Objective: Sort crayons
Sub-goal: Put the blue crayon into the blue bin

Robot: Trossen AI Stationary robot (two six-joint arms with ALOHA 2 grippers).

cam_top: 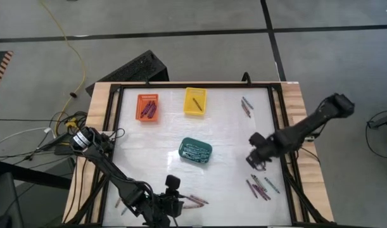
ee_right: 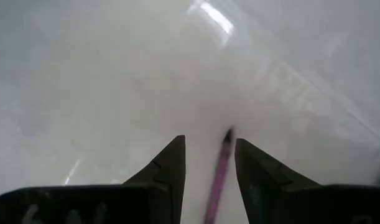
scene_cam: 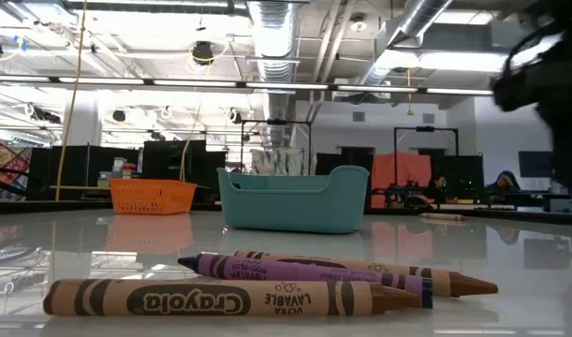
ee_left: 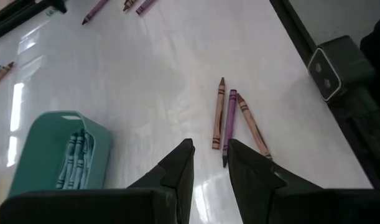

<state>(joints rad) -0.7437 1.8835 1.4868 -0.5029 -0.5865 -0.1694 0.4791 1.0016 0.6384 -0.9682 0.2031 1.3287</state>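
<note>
Three crayons, one purple between two brown, lie flat on the white table near its front edge (cam_top: 196, 200); they also show in the left wrist view (ee_left: 229, 121) and the low view (scene_cam: 314, 273). My left gripper (ee_left: 209, 146) is open and empty just short of them (cam_top: 175, 204). My right gripper (cam_top: 254, 164) is open at the table's right. A purple crayon (ee_right: 219, 171) runs along the gap between its fingers (ee_right: 209, 140). I cannot tell whether the fingers touch it. More crayons lie in a group at the right front (cam_top: 260, 187) and at the far right (cam_top: 246, 106).
An orange basket (cam_top: 147, 107) with purple crayons and a yellow basket (cam_top: 194, 101) with a brown one stand at the far side. A teal basket (cam_top: 195, 151) with teal crayons stands mid-table. A small dark camera block (ee_left: 329, 71) sits at the front edge by the three crayons.
</note>
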